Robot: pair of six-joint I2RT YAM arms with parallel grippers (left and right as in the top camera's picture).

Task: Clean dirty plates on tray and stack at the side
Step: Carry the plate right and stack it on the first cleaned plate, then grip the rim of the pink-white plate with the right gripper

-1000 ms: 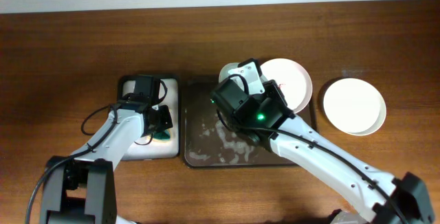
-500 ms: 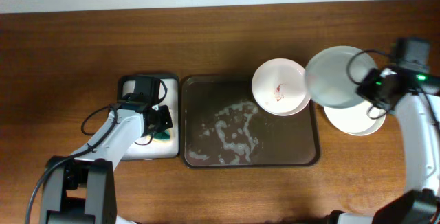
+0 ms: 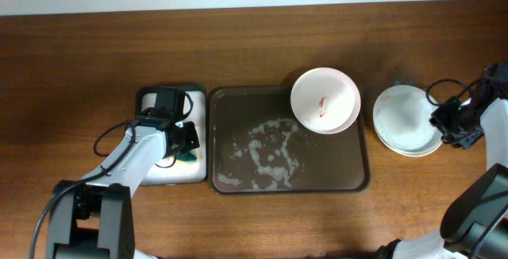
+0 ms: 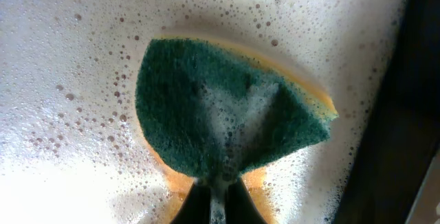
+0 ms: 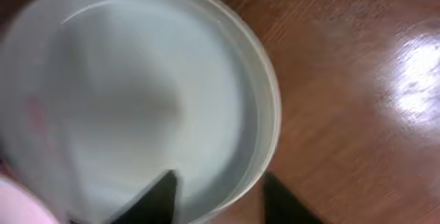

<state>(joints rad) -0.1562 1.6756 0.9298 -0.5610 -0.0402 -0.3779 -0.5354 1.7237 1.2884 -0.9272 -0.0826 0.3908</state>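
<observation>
The white-pink plate (image 3: pixel 325 100) with a red smear lies on the far right corner of the dark brown tray (image 3: pixel 333 168), which is streaked with white suds. Two pale green plates (image 3: pixel 405 120) are stacked on the table right of the tray; the top one fills the right wrist view (image 5: pixel 137 100). My right gripper (image 3: pixel 446 124) is open at the stack's right rim, one finger inside the rim and one outside (image 5: pixel 220 177). My left gripper (image 3: pixel 184 141) is shut on the green sponge (image 4: pixel 220 114) over the small white-lined tray (image 3: pixel 151 172).
The small tray is full of foam and stands against the brown tray's left side. Bare wooden table lies all round, with a pale wall edge at the back.
My right arm carried a pale green plate from the tray to the right and set it on the other pale green plate. The left arm has not moved.
</observation>
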